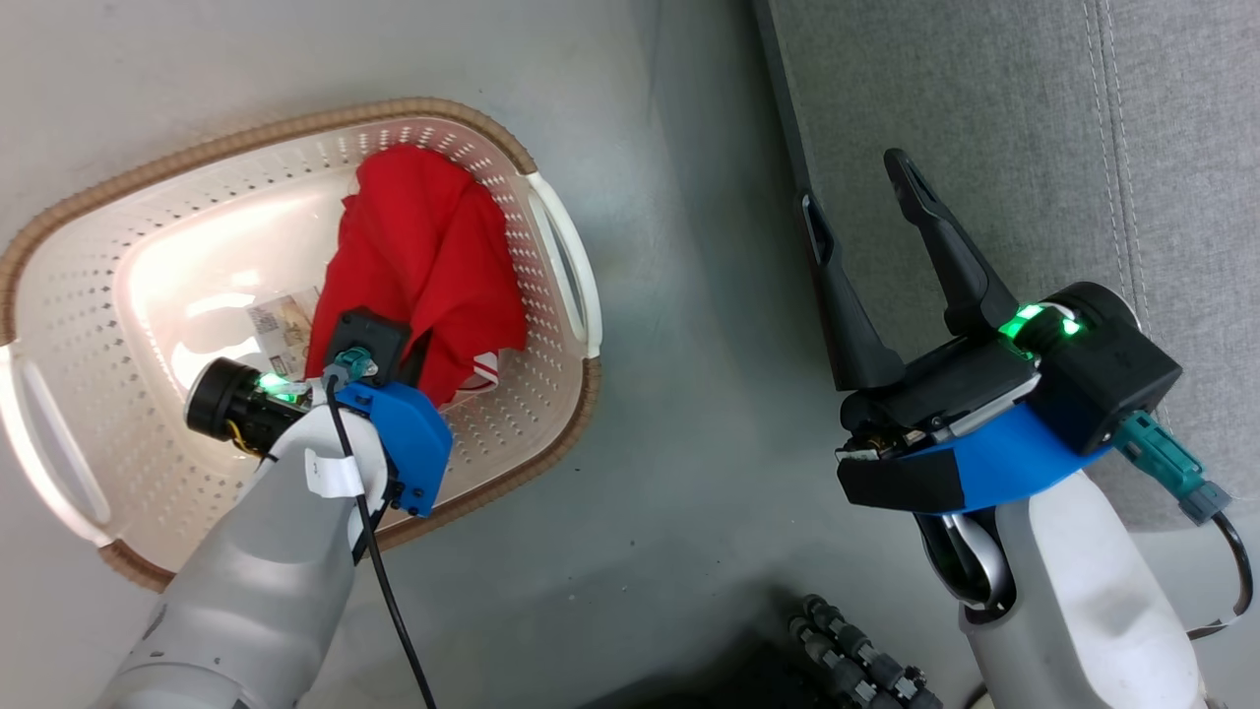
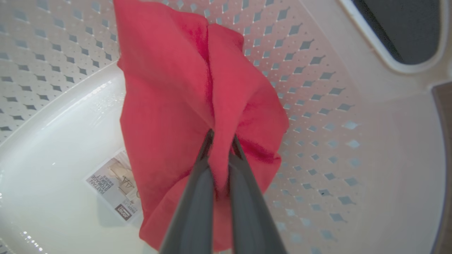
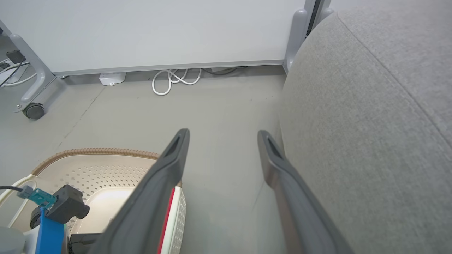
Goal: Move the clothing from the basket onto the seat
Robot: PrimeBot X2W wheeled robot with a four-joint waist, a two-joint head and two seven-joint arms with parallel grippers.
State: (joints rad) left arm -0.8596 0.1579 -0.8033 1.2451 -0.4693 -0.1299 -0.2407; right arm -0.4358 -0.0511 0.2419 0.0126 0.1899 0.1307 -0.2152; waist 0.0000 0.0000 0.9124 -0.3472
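Observation:
The clothing (image 1: pixel 423 246), a bright red garment with a bit of white striped trim at its lower edge, lies bunched against the right wall of the basket (image 1: pixel 246 133). In the left wrist view my left gripper (image 2: pixel 221 137) is shut on a raised fold of the clothing (image 2: pixel 169 106), inside the perforated basket (image 2: pixel 317 106). My right gripper (image 1: pixel 854 182) hangs open and empty over the floor beside the grey seat (image 1: pixel 984 118). The right wrist view shows the right gripper (image 3: pixel 222 134) between the basket (image 3: pixel 99 153) and the seat (image 3: pixel 370 123).
A printed sticker (image 2: pixel 113 187) lies on the basket bottom, partly under the cloth. Grey floor separates basket and seat. Along the far wall are a coiled white cable (image 3: pixel 173 79) and a caster wheel (image 3: pixel 33 111). Dark ribbed hoses (image 1: pixel 856 660) sit near my base.

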